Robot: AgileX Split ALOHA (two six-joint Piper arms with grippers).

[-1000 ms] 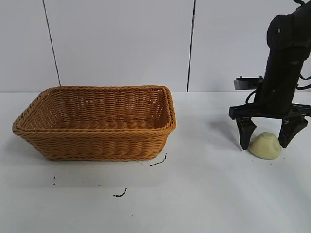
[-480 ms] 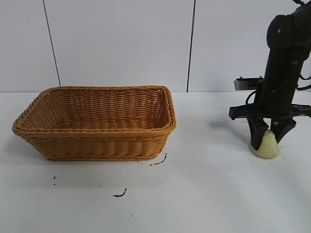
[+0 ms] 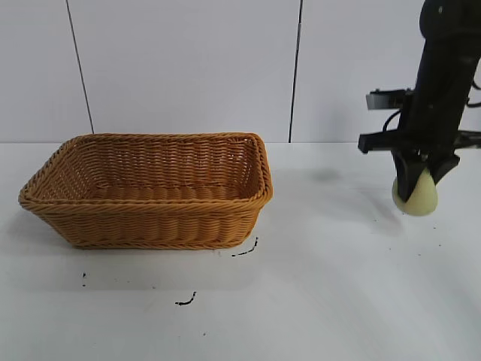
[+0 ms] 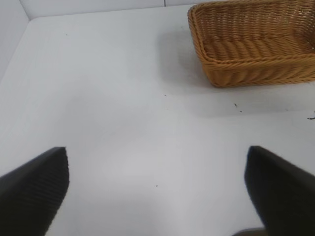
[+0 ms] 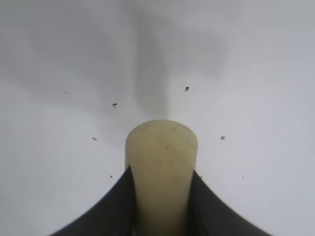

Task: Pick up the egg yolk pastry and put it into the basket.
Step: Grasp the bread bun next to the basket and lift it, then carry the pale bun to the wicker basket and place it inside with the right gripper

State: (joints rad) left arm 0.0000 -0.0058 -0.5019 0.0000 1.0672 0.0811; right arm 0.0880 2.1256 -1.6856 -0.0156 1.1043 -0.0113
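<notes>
The pale yellow-cream egg yolk pastry (image 3: 418,197) hangs squeezed between the fingers of my right gripper (image 3: 422,183), lifted a little above the white table at the far right. In the right wrist view the pastry (image 5: 161,162) sits pinched between both black fingers. The orange-brown wicker basket (image 3: 150,188) stands at the left, well apart from the pastry. My left gripper (image 4: 157,189) is open and empty over bare table, and its view shows the basket (image 4: 256,64) farther off.
Small black marks (image 3: 244,251) lie on the table in front of the basket. A white panelled wall stands behind the table. Bare white table lies between the basket and the right gripper.
My right gripper closed on the pastry where it lay on the table, then rose with it. The basket has not moved.
</notes>
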